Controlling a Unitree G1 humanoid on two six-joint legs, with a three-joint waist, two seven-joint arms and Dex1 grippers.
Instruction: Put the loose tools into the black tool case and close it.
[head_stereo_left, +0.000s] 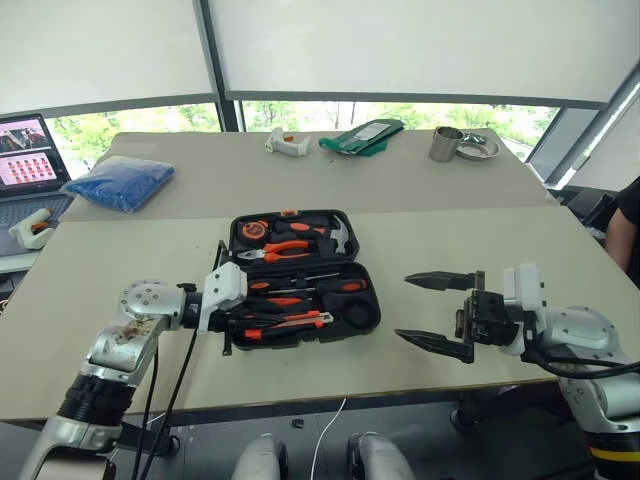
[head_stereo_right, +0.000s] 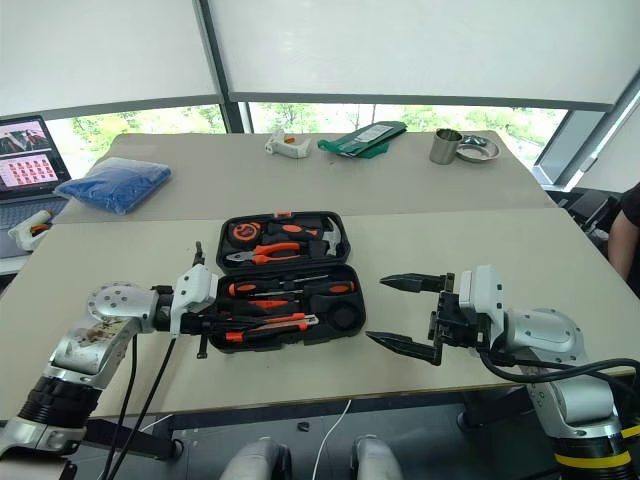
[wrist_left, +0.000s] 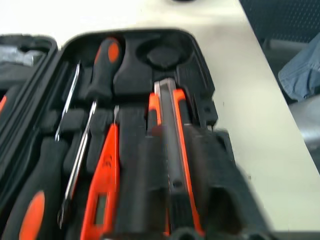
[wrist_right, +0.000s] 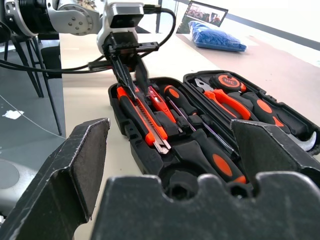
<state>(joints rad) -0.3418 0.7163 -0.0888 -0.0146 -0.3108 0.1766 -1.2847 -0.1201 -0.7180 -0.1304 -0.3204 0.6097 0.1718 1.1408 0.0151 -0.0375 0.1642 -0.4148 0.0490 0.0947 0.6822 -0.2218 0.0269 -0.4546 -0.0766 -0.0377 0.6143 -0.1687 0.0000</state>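
Note:
The black tool case (head_stereo_left: 377, 305) lies open in the middle of the table, its lid half further from me. In the near half lie a utility knife (head_stereo_left: 292, 322), two screwdrivers (wrist_left: 102, 65) and an orange tester pen (wrist_left: 102, 182), each in a moulded recess. My left gripper (head_stereo_left: 242, 322) reaches in from the case's left end. It is partly open, with its tips low over the knife's (wrist_right: 142, 117) handle end; I cannot tell if they touch. My right gripper (head_stereo_left: 437, 312) hovers to the right of the case, wide open and holding nothing.
The lid half holds a tape measure (head_stereo_left: 253, 230), pliers (head_stereo_left: 290, 250) and a hammer (head_stereo_left: 341, 237). On the far table sit a blue cloth bundle (head_stereo_left: 122, 183), a green packet (head_stereo_left: 362, 136), a metal cup (head_stereo_left: 446, 143) and a bowl (head_stereo_left: 479, 148). A laptop (head_stereo_left: 25, 155) is at far left.

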